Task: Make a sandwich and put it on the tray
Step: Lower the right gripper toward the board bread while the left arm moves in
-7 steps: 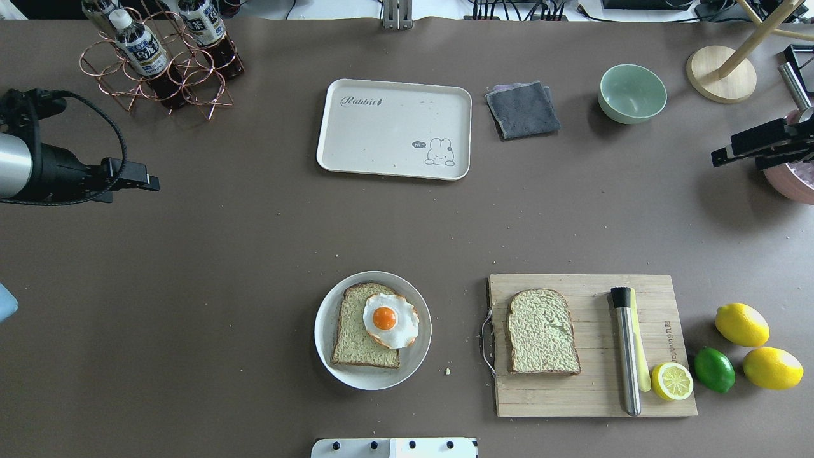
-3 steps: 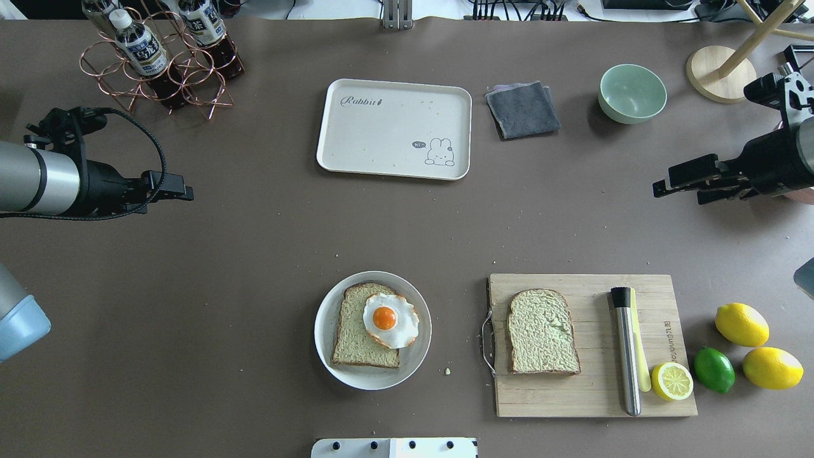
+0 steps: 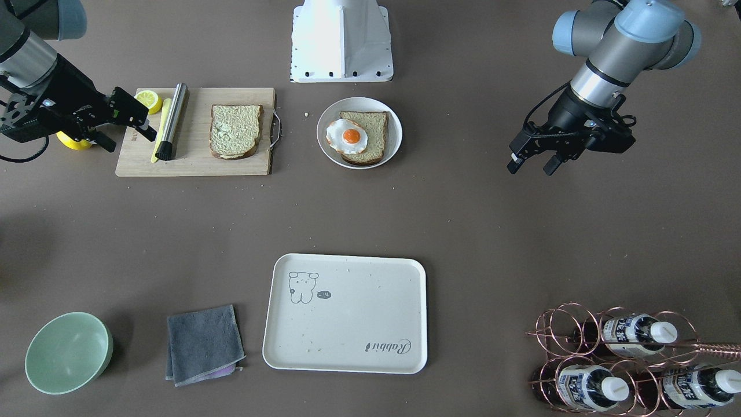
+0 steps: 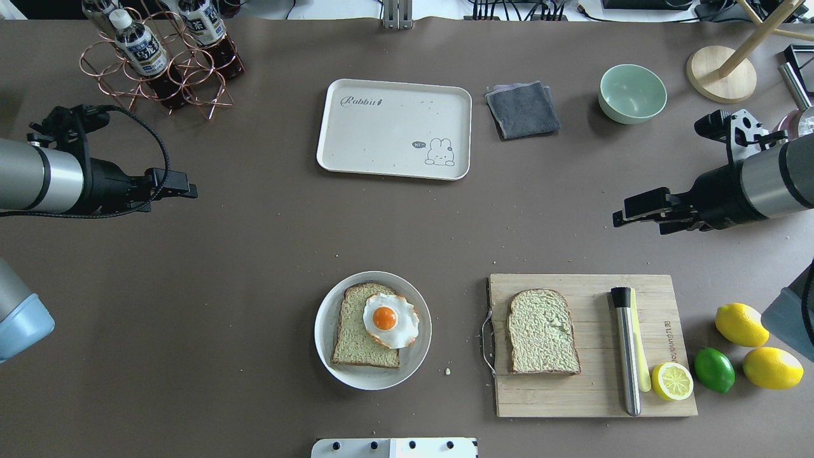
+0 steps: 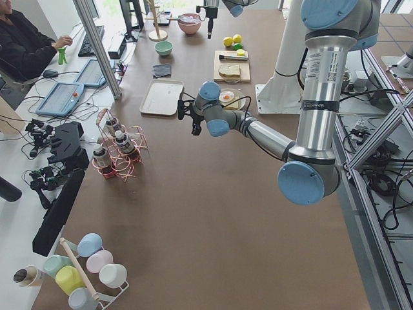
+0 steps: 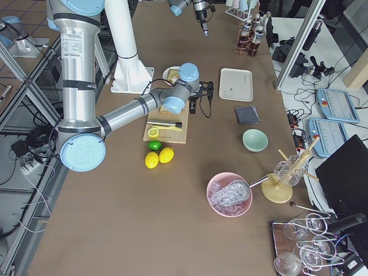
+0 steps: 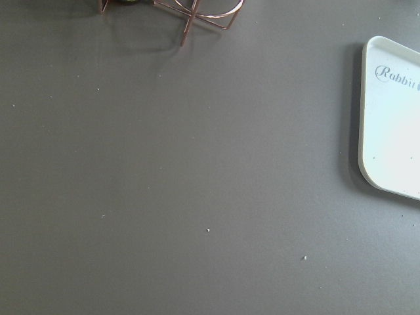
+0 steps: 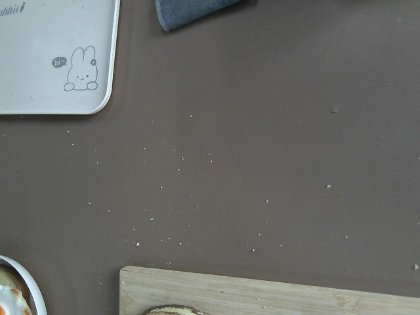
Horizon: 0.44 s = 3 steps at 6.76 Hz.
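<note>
Grippers, front-facing view: I read the left gripper (image 3: 529, 169), at right of frame, with fingers spread and holding nothing; the right gripper (image 3: 132, 143), at upper left by the cutting board's (image 3: 191, 165) end, is likewise parted and bare. One bread slice (image 3: 234, 131) lies on the board; a second slice (image 3: 376, 124), bearing the fried egg (image 3: 346, 136), sits on the plate (image 3: 395, 142) at upper centre. The tray (image 3: 347, 324) lies at lower centre, well apart from both. Overhead view: tray (image 4: 381, 146) at top centre, plate (image 4: 416, 362) and board (image 4: 591, 401) along the bottom. Left wrist view: tray (image 7: 394, 131) corner at right edge. Right wrist view: tray (image 8: 39, 65) corner at upper left, board (image 8: 262, 295) edge along the bottom.
</note>
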Tool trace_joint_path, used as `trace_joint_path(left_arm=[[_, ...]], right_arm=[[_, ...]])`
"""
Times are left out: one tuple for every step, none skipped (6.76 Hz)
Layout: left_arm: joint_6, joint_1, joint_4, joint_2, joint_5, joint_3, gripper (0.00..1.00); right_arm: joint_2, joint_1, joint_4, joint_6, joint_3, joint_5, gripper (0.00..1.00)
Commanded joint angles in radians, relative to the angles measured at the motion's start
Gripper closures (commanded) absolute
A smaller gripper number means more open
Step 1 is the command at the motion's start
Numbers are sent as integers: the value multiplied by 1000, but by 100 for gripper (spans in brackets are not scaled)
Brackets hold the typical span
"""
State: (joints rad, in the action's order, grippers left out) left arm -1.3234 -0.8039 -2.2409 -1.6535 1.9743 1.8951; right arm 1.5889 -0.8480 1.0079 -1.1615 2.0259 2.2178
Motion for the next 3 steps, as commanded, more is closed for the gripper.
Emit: trace_joint_path(left_arm=[[-2,0,4,-5,0,-2,2],[-2,0,4,-3,0,-2,2],[-2,0,4,-2,0,1,2]], right_arm=[[-4,149,0,-110,34,-100,0],[-4,232,0,-134,34,-191,0],[-1,292,0,-150,33,-237,0]])
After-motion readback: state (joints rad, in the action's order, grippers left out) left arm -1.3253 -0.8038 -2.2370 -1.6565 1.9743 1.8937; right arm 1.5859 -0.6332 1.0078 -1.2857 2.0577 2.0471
